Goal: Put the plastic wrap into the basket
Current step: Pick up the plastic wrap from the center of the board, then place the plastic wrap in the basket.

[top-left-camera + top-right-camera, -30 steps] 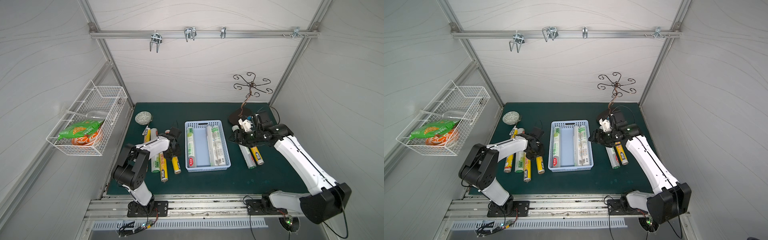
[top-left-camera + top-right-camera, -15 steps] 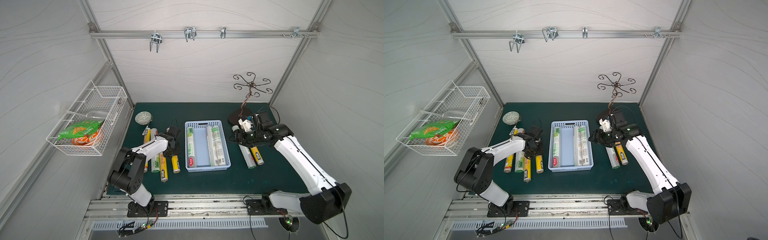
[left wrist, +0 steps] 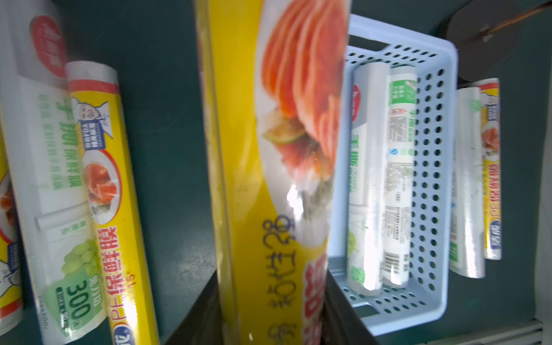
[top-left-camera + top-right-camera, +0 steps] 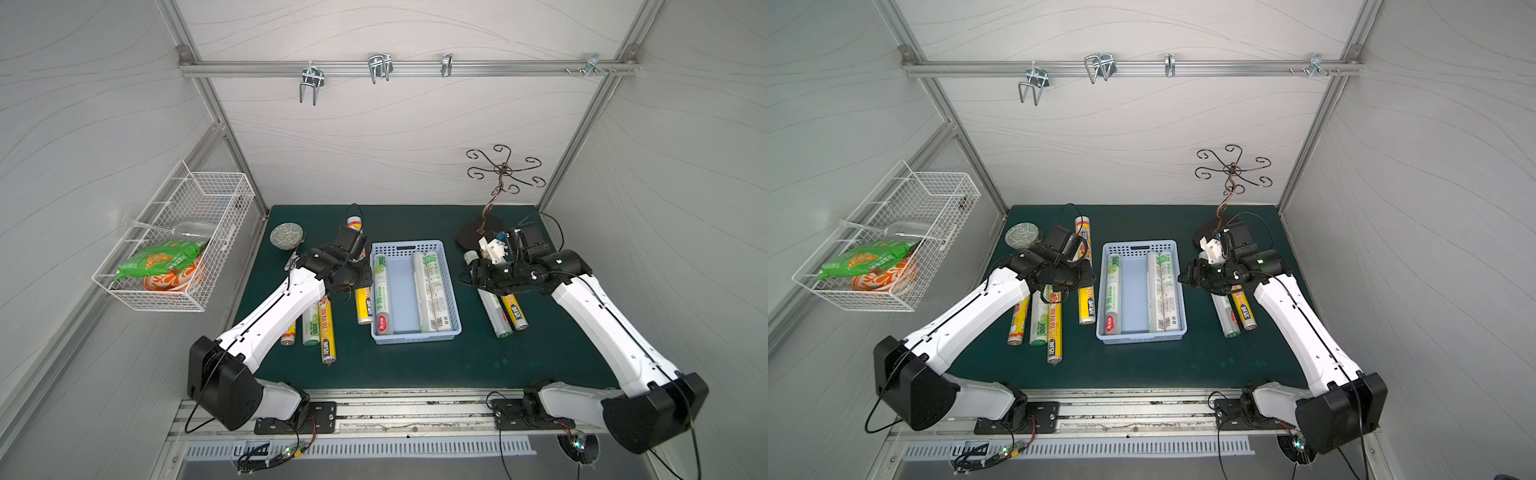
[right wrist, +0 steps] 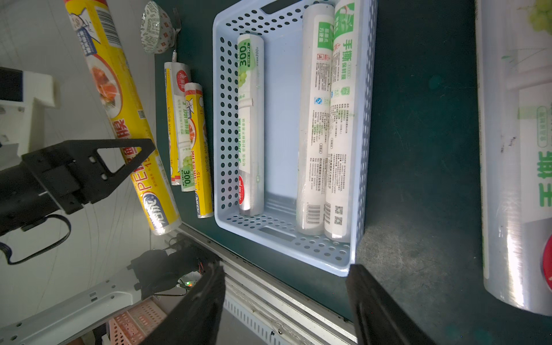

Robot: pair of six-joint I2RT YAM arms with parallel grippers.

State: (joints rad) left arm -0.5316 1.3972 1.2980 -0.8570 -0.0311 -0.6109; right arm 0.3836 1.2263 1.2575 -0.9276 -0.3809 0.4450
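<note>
Raising the long yellow cylindrical roll of plastic wrap with the food picture [image 4: 365,309] off the dark green table [image 4: 415,365], just beside the left wall of the shallow light blue perforated plastic basket [image 4: 415,338]. Clamping it near mid-length in the left gripper [image 4: 360,281], clenched on the roll, with the yellow roll [image 3: 268,179] filling the space between both jaws in the left wrist view. A second ago: lying flat on the table beside the basket, with the gripper narrowing slightly onto it. Now: hanging clear of the surface, roughly parallel to the basket's long side, with the left arm reaching further forward. Reading this as pick completed and transfer beginning.

Already resting inside the basket: three white rolls with green print [image 4: 383,295], one along the left wall and two side by side along the right wall, leaving a bare lane down the middle. Judging that lane the likely drop zone. Keeping the held roll lengthways before release, given a basket only slightly longer than the rolls.

Still waiting on the table: three further rolls [image 4: 309,328] under the left arm and two more rolls [image 4: 514,312] beyond the basket's right wall. Holding the right gripper [image 5: 285,268] released and unmoved, jaws apart with nothing between, just beside the basket's right wall and near those two rolls.
</note>
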